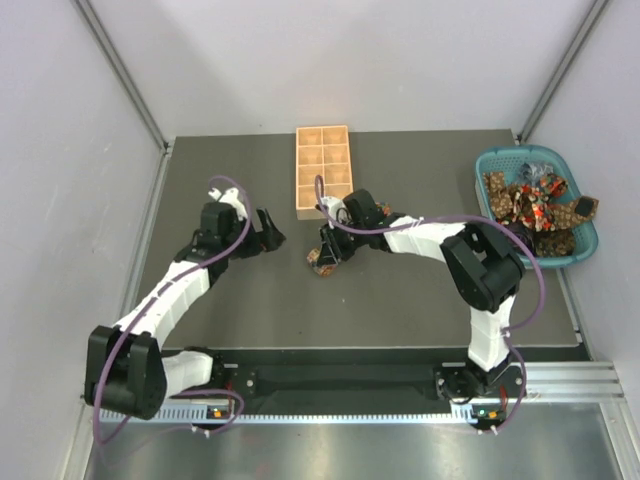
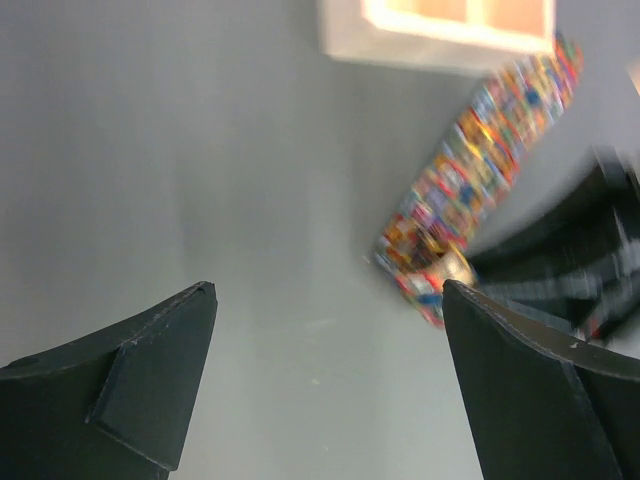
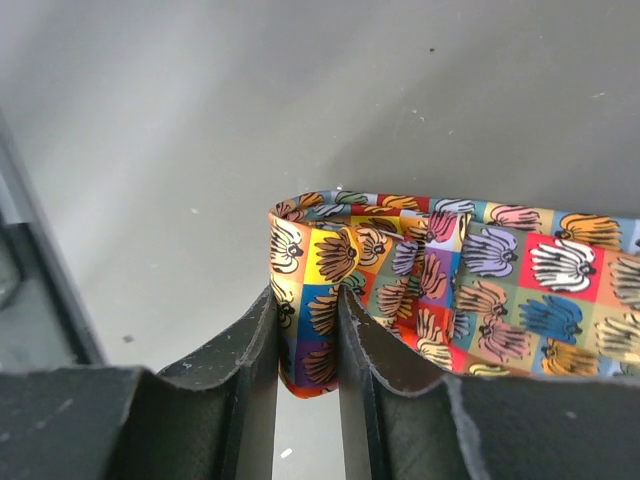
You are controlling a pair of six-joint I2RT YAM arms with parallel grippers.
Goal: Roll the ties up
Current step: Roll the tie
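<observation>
Near middle of counter (image 1: 400, 300), just near of wooden tray (image 1: 323, 170): one tie (image 3: 480, 290), pinched at its folded end btwn right fingers (image 3: 265, 325), nearly closed on the fabric. Flat, smooth printed strip, small squares w/ fan motifs in red, yellow, blue, brown. Long axis prob. running from fold toward tray's near end; left wrist view blurred. Left fingers (image 2: 190, 310) wide apart, holding nothing, hovering a short way left of tie's folded end. More ties (image 1: 535, 205) heaped in teal plastic basket (image 1: 590, 235) by right edge.
</observation>
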